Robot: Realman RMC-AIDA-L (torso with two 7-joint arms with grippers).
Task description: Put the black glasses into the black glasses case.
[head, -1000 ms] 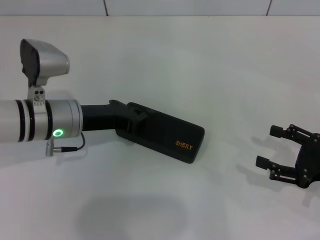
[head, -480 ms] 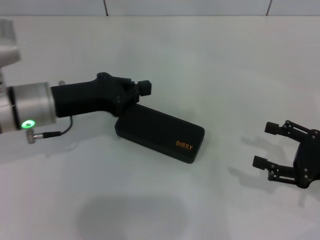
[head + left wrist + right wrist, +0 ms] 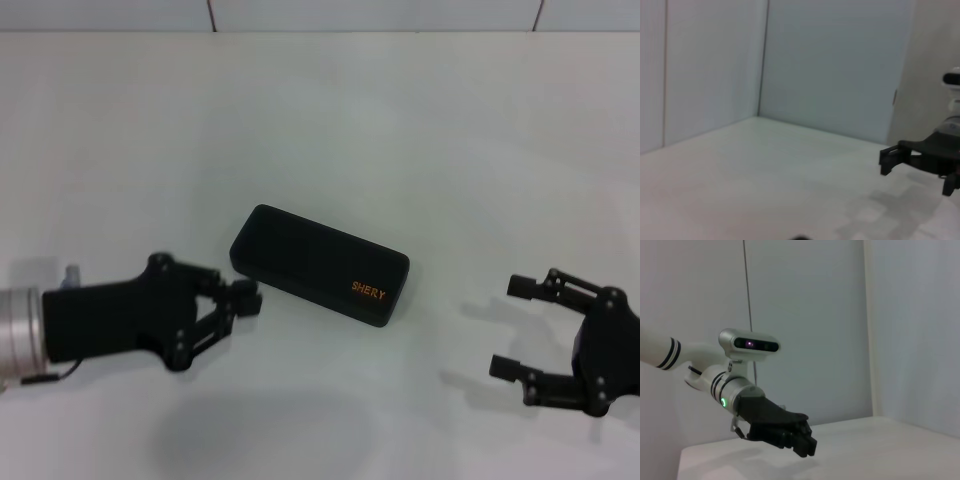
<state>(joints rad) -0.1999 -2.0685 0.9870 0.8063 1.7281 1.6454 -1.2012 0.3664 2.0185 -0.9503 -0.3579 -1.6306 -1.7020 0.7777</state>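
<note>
The black glasses case point(image 3: 320, 265) lies closed in the middle of the white table, its orange "SHERY" lettering toward its right end. The black glasses are out of view. My left gripper point(image 3: 247, 297) hovers just off the case's near-left corner, shut, with nothing visible between its fingers; the right wrist view shows the left gripper point(image 3: 801, 441) from afar, also shut. My right gripper point(image 3: 510, 326) stands open and empty at the right, well apart from the case. In the left wrist view the right gripper point(image 3: 897, 159) appears far off.
The white table point(image 3: 400, 130) stretches all around the case, bounded by a pale wall point(image 3: 300, 12) at the back. No other objects show.
My left arm has drawn back from over the case's far-left end and now hovers at its near-left corner. The right gripper has shifted slightly left and nearer.
</note>
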